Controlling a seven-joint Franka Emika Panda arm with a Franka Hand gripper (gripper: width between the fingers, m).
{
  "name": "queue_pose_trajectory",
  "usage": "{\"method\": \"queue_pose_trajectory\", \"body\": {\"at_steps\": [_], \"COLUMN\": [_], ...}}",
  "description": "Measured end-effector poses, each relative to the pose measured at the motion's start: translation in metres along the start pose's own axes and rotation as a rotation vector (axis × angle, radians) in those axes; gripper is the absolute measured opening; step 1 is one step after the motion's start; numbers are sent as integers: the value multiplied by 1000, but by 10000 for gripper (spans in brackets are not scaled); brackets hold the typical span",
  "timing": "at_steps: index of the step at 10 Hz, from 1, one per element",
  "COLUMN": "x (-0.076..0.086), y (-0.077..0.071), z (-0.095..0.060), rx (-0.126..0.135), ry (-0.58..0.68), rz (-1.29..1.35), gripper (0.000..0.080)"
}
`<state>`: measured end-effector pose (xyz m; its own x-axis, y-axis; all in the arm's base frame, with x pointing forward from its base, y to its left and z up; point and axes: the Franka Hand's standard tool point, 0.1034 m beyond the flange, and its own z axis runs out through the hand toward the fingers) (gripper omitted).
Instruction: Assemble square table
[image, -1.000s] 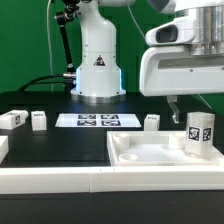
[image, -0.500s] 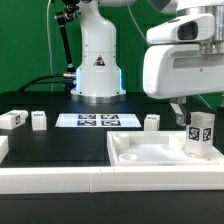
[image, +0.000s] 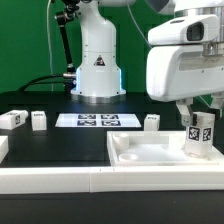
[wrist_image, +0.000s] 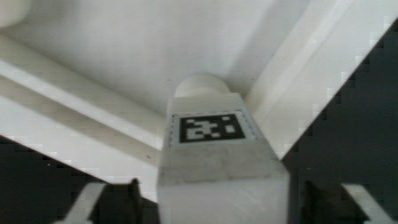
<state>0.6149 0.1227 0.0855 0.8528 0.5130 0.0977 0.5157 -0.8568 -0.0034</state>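
Note:
The white square tabletop (image: 150, 152) lies tray-side up at the exterior view's right front. One white tagged leg (image: 201, 136) stands upright on it near its right side. My gripper (image: 198, 112) hangs right over that leg. In the wrist view the leg (wrist_image: 214, 130) fills the space between my fingers (wrist_image: 103, 203), one on each side, with a thin dark gap on both sides. The jaws are open around the leg's top. Three more legs lie on the black table: two at the left (image: 12, 119) (image: 38, 119) and one near the tabletop's back edge (image: 152, 121).
The marker board (image: 97, 120) lies flat in front of the robot's base (image: 97, 70). A long white rail (image: 90, 182) runs along the front edge of the work surface.
My gripper has turned in place around the upright leg. The jaws have stayed about as wide open. The other legs have not moved.

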Motion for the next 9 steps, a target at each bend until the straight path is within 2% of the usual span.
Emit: {"method": "queue_pose_trajectory", "body": {"at_steps": [1,4,5,7,9], "x": [0,-1,-2,-3,-2], "y": [0,1,4,5,5], "z": [0,0,0,1,1], "rx": [0,2,22,43,41], "ry": [0,0,2,5,6], "rz": [1,70,215,439,680], "gripper": [287,289,289,289,290]}}
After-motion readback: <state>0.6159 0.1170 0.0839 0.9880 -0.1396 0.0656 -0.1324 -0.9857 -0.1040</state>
